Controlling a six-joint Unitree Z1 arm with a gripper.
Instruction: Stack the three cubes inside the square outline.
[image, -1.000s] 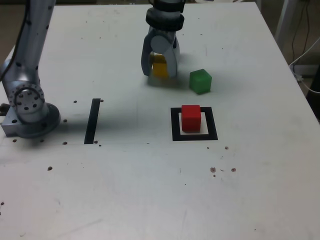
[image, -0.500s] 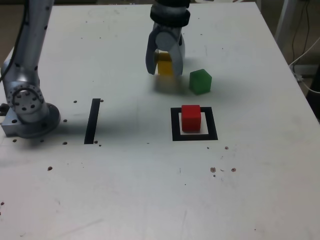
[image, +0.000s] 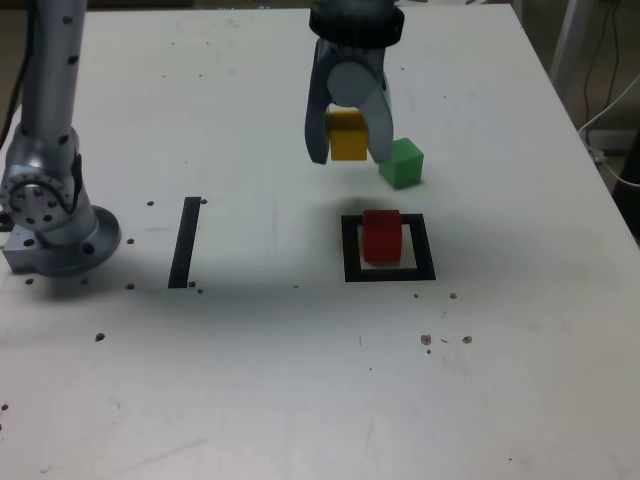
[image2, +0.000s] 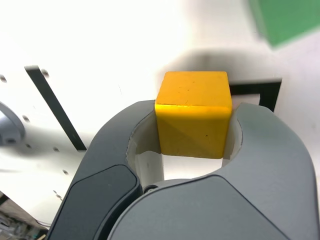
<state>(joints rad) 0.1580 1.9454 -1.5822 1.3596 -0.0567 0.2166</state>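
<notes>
Change since a second ago: the yellow cube (image: 348, 135) has left the tabletop (image: 300, 380) and travelled toward the exterior view's right, carried higher by the gripper (image: 349, 148); the red and green cubes have not shifted.
Yellow cube: clamped between the two grey fingers (image: 317, 125), hanging clear of the tabletop (its shadow falls below it), up and to the exterior view's left of the square outline.
Fingers: closed on the yellow cube, one pressing each of two opposite faces; the wrist view shows the cube (image2: 194, 112) seated between both pads with its far end sticking out past the tips (image2: 194, 150).
Red cube (image: 382, 236): sitting inside the square outline (image: 350, 262) on its white centre, now partly in the arm's shadow.
Green cube (image: 401, 163): on the tabletop just beyond the outline, just beside the gripper's finger on the exterior view's right; contact cannot be told.
Black tape strip (image: 186, 241): lying straight on the tabletop, well apart to the exterior view's left of the outline.
Arm base (image: 55, 215): at the exterior view's left edge.
</notes>
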